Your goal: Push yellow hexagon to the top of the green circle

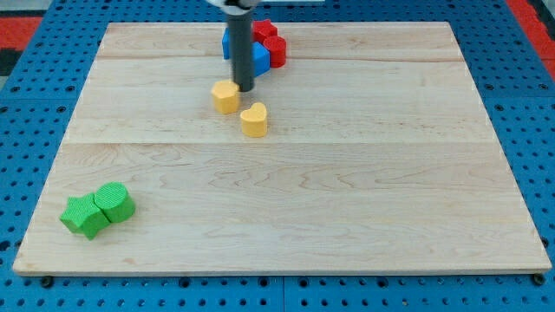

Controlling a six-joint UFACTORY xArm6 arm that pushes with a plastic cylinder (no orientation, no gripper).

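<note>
Spanning nearly the whole view, the table (347,217) is seen as a pale wooden board on which all the blocks are carried. The dark rod is lowered from the view's top, and my tip (244,89) is set just beside the yellow hexagon (225,96), at its upper right edge; this placement is judged to suit a push toward the view's bottom left, where the green circle (114,201) lies well apart, near the lower left corner. No jaws are carried by the tool, so nothing is gripped and no opening or closing can be told; only sliding contact is offered. The yellow hexagon is found in the upper middle of the table, with a yellow heart (254,120) near it on the lower right. A green star (83,215) is touching the green circle. Behind the rod a blue block (258,59) and red blocks (270,43) are clustered, partly hidden. Counted: two yellow, two green, at least one blue and two red.
</note>
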